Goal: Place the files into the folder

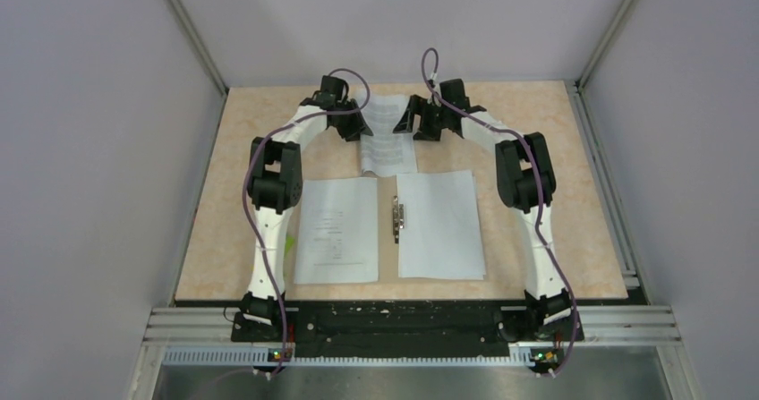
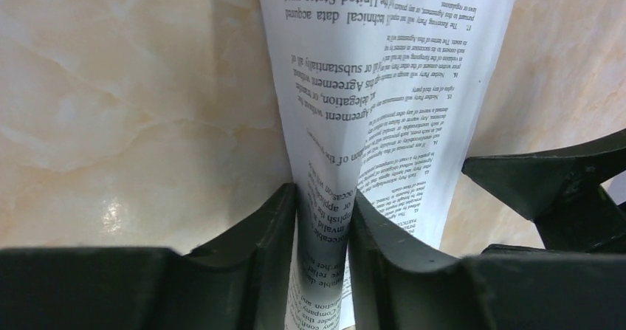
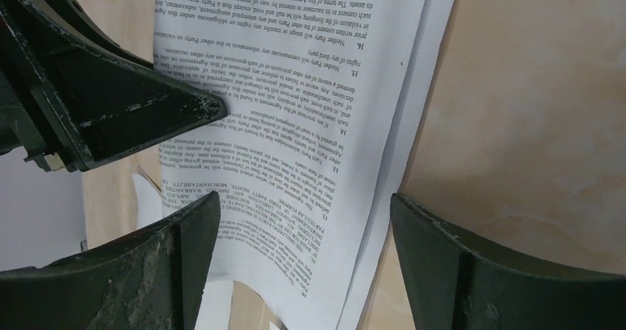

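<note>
Files (image 1: 388,140): a small stack of white sheets printed with black text, lying at twelve o'clock on the speckled beige table (image 1: 555,194), just beyond the folder (image 1: 387,257). Likely very light, thin and limp. Prone to sag when lifted from one side, to crease under a hard pinch, and to slide sheet over sheet, with a lower sheet peeking out along one edge in the right wrist view. Probably best taken at the side edges, at nine and three o'clock of the stack, both sides together, to keep the sheets level and aligned.

Left gripper (image 2: 321,204) at nine o'clock of the stack, closed onto a raised fold of the top sheet. Both fingers (image 2: 266,234) touching the paper, the fold buckled up like a tent between them. Unclear from these views: grip on every sheet, or on the top one alone.

Right gripper (image 3: 303,197) at three o'clock, spread wide and holding nothing, hovering over the stack's edge with paper showing between its fingers.

Tan folder open flat at table centre, at six o'clock from the files. Metal clip (image 1: 398,219) on its spine, one white sheet (image 1: 336,230) on the left leaf and a second white sheet (image 1: 440,225) on the right.
</note>
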